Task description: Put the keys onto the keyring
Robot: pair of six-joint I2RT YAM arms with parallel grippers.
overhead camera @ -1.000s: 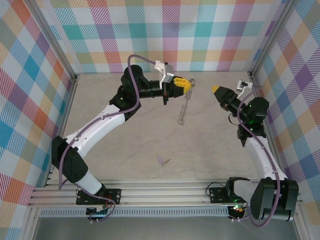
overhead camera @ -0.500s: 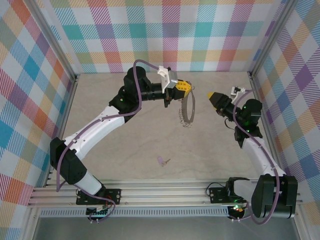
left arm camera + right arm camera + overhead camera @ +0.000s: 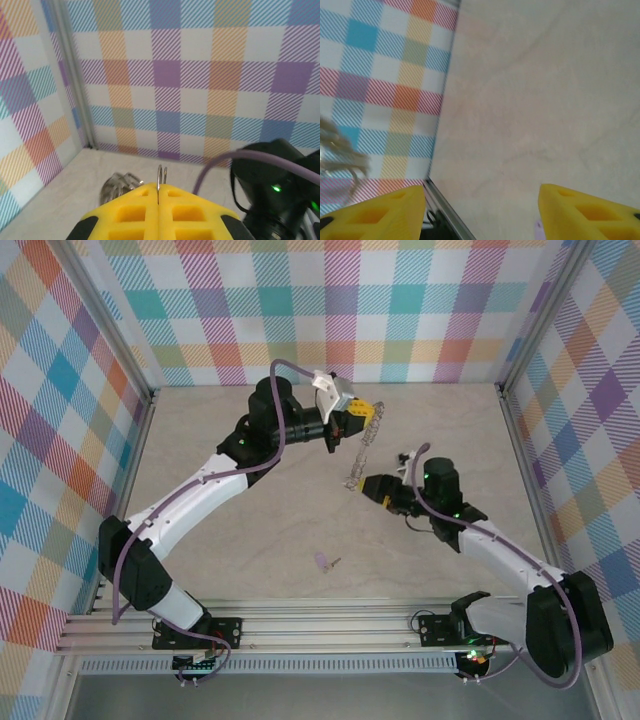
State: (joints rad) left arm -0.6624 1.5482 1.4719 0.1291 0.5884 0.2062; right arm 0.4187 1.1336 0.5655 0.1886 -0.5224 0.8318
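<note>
left gripper (image 3: 366, 412) raised over the far middle of the table (image 3: 290, 525), near the plaid back wall (image 3: 400, 300). its yellow jaws are pressed together, clamped on the thin wire of the keyring (image 3: 365, 455). left wrist view confirms: left gripper (image 3: 158, 189) with no gap between the jaws, the keyring (image 3: 159, 175) wire standing up out of the seam, a clump of silvery dangling pieces (image 3: 120, 181) just left of it. from above the keyring is seen nearly edge-on, hanging from the jaws and slanting down toward the near left, its lower end in the air, well above the table. right gripper (image 3: 371, 486) sits just beside that lower end, pointing left; contact not resolvable. right wrist view: right gripper (image 3: 482, 189) jaws well apart, nothing between them, bare table beyond, blurred dangling pieces (image 3: 340, 150) at the left edge. the black body of the right arm (image 3: 275, 200) shows close by in the left wrist view. key (image 3: 322, 561), lilac head, lies flat on the table near the front middle, well apart from both grippers and the keyring.
</note>
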